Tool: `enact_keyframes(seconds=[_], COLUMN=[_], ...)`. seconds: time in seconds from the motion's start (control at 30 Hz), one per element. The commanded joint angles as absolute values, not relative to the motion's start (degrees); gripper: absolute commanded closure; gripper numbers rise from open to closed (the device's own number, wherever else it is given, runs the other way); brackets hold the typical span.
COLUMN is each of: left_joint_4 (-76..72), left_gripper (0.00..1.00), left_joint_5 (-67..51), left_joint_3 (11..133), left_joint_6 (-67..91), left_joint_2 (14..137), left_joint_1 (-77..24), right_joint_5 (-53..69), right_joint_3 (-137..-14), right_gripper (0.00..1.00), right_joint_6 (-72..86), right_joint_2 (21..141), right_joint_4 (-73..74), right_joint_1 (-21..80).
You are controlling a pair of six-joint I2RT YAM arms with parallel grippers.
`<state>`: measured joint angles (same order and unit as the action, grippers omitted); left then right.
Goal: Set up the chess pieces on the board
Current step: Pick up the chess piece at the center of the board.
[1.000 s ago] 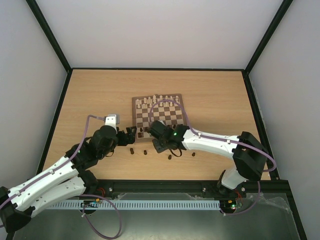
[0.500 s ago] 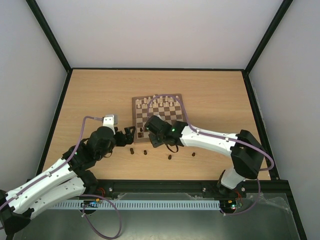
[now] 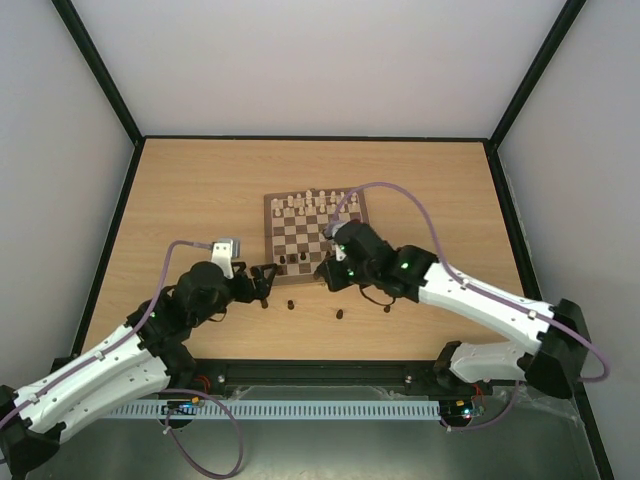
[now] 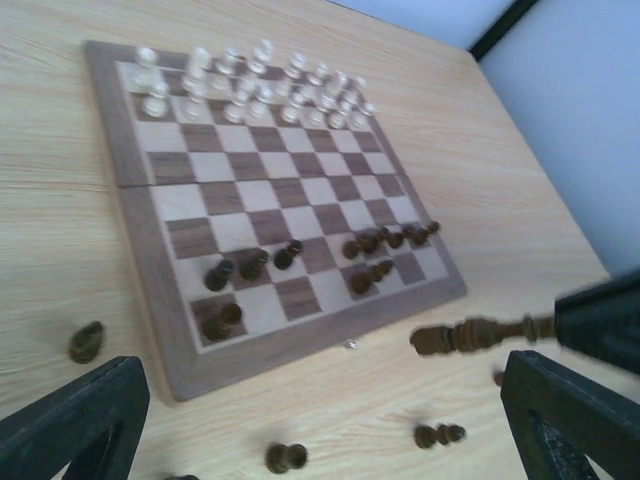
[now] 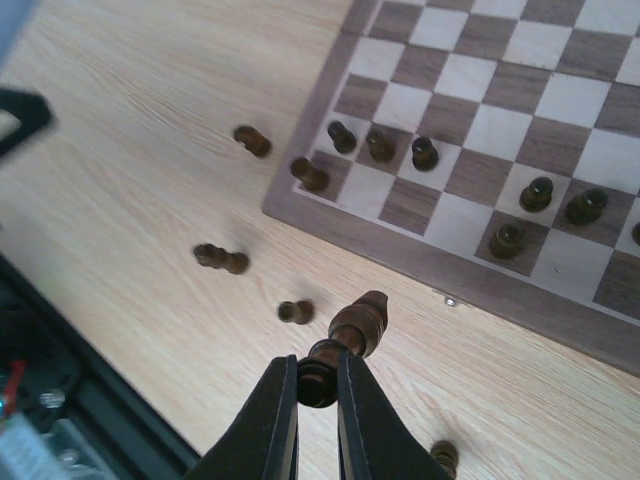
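The board [image 3: 316, 236] lies mid-table, with pale pieces along its far rows and several dark brown chess pieces [image 5: 379, 146] on its near rows. My right gripper [image 5: 317, 385] is shut on the top of a tall dark chess piece [image 5: 358, 328], held above the tabletop just off the board's near edge. From the left wrist, that piece [image 4: 468, 335] hangs in the air at the right. My left gripper [image 3: 264, 281] stands open and empty near the board's front left corner. Loose dark pieces [image 5: 221, 258] lie on the tabletop.
More loose dark pieces lie on the wood in front of the board [image 3: 291, 303] [image 3: 340, 315] [image 3: 387, 308]. One lies left of the board's corner [image 4: 86, 341]. A small metal latch [image 5: 451, 299] sits on the board's near edge. The black table frame [image 3: 320, 366] runs along the front.
The right arm has swung its elbow out to the right and its gripper has risen, shut on the dark piece. The left gripper has shifted slightly toward the loose pieces.
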<state>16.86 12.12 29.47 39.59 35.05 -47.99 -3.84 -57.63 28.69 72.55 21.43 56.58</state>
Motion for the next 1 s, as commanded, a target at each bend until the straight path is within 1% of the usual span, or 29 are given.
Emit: enact_keyframes(seconds=[0.0, 0.17, 0.23, 0.43, 0.6, 0.77, 0.8, 0.9, 0.97], left_joint_4=[7.42, -2.49, -5.48, -10.27, -10.84, -11.22, -11.43, -11.71, -11.69], left_gripper=[0.0, 0.0, 0.0, 0.0, 0.02, 0.11, 0.14, 0.29, 0.35], left_joint_5=[2.38, -6.95, -8.99, -12.18, -12.6, -12.89, -13.08, -13.15, -13.14], left_joint_3=[26.09, 21.4, 20.37, 19.06, 18.74, 18.68, 18.63, 18.7, 18.74], left_joint_6=[38.28, 37.59, 37.37, 36.46, 35.7, 35.43, 35.49, 35.56, 35.59], left_joint_2=[32.1, 27.89, 27.67, 27.3, 25.6, 25.44, 25.41, 25.31, 25.4], left_joint_1=[-48.32, -48.29, -48.34, -48.68, -48.85, -48.87, -48.88, -48.88, -48.91], right_joint_5=[8.71, 22.64, 28.59, 41.78, 47.98, 50.23, 50.35, 50.61, 50.55], right_joint_3=[-55.84, -55.89, -55.56, -54.69, -53.6, -52.88, -52.71, -51.99, -51.75], right_gripper=[0.92, 0.92, 0.93, 0.93, 0.93, 0.93, 0.93, 0.93, 0.93], right_joint_6=[29.58, 31.74, 33.49, 40.24, 45.22, 46.94, 46.98, 47.29, 47.44], right_joint_2=[67.93, 64.81, 64.09, 62.98, 62.59, 62.32, 62.19, 61.92, 61.8], right_joint_4=[19.08, 14.59, 11.72, 2.31, -3.86, -6.2, -6.28, -6.85, -7.08], right_joint_1=[51.33, 46.29, 44.54, 41.31, 41.13, 41.07, 41.12, 41.13, 41.06])
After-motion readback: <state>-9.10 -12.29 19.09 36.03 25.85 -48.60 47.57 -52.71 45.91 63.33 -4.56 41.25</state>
